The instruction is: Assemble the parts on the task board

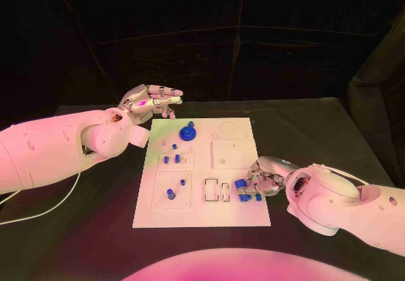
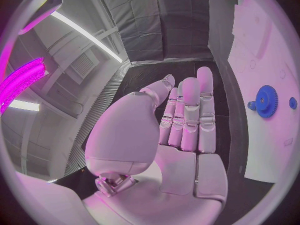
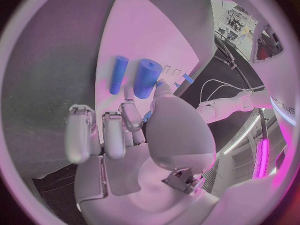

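Right hand [image 1: 263, 182] fingers curled by blue pegs [image 1: 243, 191], grasp unclear; small, stiff, likely light—pinch mid-shaft; left hand [image 1: 150, 100] released.

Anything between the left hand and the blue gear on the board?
Head view: nothing; bare board edge separates left hand from blue gear.

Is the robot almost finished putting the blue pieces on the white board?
Not yet. A blue gear already sits on the task board. The right hand is working at blue cylinders by the board's edge. The left hand hovers empty.
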{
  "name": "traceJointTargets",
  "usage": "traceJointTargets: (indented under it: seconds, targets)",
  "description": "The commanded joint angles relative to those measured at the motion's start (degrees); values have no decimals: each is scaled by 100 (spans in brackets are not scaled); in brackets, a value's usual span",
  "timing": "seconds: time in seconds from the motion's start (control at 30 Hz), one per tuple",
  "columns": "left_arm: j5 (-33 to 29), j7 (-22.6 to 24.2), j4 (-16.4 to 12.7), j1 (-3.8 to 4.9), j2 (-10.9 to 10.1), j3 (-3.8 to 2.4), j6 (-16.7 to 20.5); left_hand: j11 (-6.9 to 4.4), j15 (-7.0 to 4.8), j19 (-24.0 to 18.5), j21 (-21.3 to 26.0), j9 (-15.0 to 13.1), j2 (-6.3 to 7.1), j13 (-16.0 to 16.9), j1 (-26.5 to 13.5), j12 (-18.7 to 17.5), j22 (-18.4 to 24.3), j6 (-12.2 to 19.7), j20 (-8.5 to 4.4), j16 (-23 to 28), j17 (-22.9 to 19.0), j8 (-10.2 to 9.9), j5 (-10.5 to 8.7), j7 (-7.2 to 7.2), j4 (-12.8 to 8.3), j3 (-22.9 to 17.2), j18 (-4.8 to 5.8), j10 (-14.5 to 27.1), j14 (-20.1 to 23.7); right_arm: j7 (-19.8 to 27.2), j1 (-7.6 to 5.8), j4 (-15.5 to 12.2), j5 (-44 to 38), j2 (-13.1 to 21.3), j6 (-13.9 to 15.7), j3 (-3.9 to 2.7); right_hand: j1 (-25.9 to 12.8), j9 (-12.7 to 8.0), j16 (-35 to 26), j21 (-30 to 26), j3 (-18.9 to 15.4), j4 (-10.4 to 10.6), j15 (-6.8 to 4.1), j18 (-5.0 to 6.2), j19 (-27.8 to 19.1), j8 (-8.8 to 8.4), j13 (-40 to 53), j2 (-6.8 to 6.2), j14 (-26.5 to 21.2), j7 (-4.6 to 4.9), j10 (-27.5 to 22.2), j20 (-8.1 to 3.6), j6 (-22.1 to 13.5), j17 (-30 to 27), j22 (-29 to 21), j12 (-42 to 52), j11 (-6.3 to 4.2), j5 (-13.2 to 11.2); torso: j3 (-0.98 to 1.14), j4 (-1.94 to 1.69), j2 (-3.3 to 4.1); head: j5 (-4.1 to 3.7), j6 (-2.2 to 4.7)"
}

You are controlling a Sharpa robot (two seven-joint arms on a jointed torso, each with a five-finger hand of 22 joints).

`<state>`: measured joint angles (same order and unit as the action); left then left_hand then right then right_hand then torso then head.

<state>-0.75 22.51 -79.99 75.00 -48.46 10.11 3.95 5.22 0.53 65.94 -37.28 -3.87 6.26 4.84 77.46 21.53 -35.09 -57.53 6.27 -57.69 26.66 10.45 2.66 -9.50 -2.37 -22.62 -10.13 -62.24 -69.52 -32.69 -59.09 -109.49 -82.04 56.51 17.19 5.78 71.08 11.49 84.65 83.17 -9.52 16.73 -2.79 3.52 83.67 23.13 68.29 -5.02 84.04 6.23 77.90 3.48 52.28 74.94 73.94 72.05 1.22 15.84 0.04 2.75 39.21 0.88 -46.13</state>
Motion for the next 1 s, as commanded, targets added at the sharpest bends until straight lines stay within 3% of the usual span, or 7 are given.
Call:
traceJointTargets:
  seconds: [0.03,0.2,0.4,0.5,0.77,1.0]
  targets:
    - [-18,63,-13,7,-7,-3,-59,2,2,0,26,0,-60,-8,-8,25,10,5,8,20,-9,6,15,-5,4,28,-32,40,49,-104,62,47,-290,-70,-285,16,-38,-3,27,28,-32,-3,-6,-38,50,26,7,12,375,-29,35,-19,-18,254,12,26,9,-25,-7,-9,-2,12,-10]
    - [-18,60,-16,7,-15,-3,-64,2,2,0,26,0,-60,-8,-8,25,10,5,8,20,-9,6,15,-5,4,28,-32,40,49,-136,125,90,-394,-138,-286,16,28,50,35,34,-21,-23,-17,-41,53,111,47,103,376,-46,46,-26,-11,274,27,41,-7,41,-8,-7,-2,26,-18]
    - [-18,58,-13,6,-23,-3,-61,2,2,0,26,0,-60,-8,-8,25,10,5,8,20,-9,6,15,-5,4,28,-32,40,49,-155,144,98,-424,-150,-249,15,238,173,52,49,-23,-74,-44,-47,64,272,150,231,381,-80,90,-52,8,314,62,89,-39,426,-7,11,-1,32,-15]
    - [-18,57,-12,6,-22,-2,-65,2,2,0,26,0,-60,-8,-8,25,10,5,8,20,-9,6,15,-5,4,28,-32,40,49,-161,148,80,-422,-147,-176,15,298,222,53,51,-40,-75,-52,-48,65,325,165,277,380,-87,92,-60,-1,319,68,83,-46,625,-8,0,-4,25,-12]
    - [-18,53,4,3,-13,-1,-69,2,2,0,26,0,-60,-8,-8,25,10,5,8,20,-9,6,15,-5,4,28,-32,40,49,-157,148,-177,-326,3,297,11,322,338,63,64,-120,-33,-74,-53,76,434,220,368,385,-116,127,-81,19,348,98,84,-73,1090,-20,-14,-16,27,6]
    - [-18,50,14,0,2,2,-78,2,2,0,26,0,-60,-8,-8,25,10,5,8,20,-9,6,15,-5,4,28,-32,40,49,-124,144,-415,-235,50,699,5,280,380,70,61,-160,-17,-86,-50,74,468,229,396,388,-137,142,-93,67,366,92,79,-90,1162,-18,-8,-5,56,48]
